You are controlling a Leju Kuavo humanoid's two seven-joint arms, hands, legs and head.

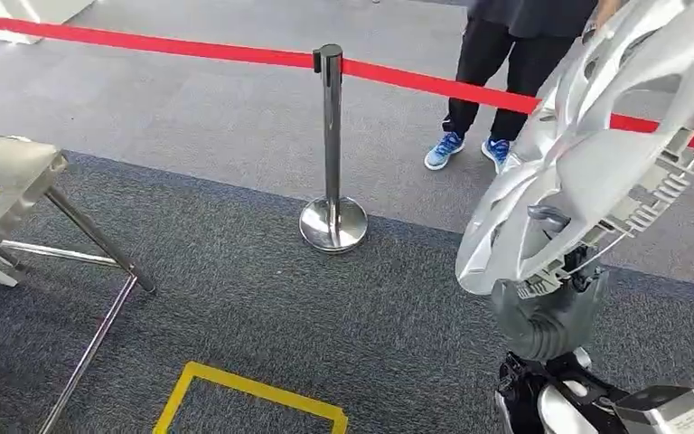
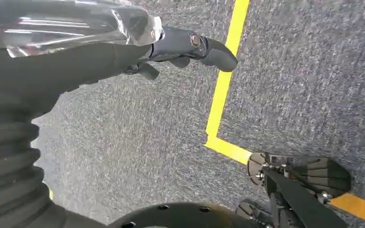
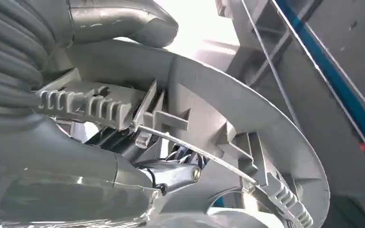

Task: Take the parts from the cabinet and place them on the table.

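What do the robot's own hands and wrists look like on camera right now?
Both wrists wear grey ribbed covers. The left hand has dark, glossy fingers with a small round metal pivot. The right hand has a grey cover over black and silver arm hardware.

The wheel cover (image 1: 596, 136) is glossy silver on its face and matt grey on its ribbed, clipped back (image 3: 228, 123). The right hand (image 1: 551, 312) gripping it is dull grey with darker fingers; the left hand (image 2: 171, 47) is dark grey, partly under shiny clear plastic. The carpet (image 1: 262, 298) is speckled dark grey-blue, crossed by yellow tape lines (image 1: 253, 389). A red belt (image 1: 163, 45) runs through a chrome post (image 1: 332, 154). A person (image 1: 515, 54) wears black trousers and blue shoes (image 1: 445, 150).
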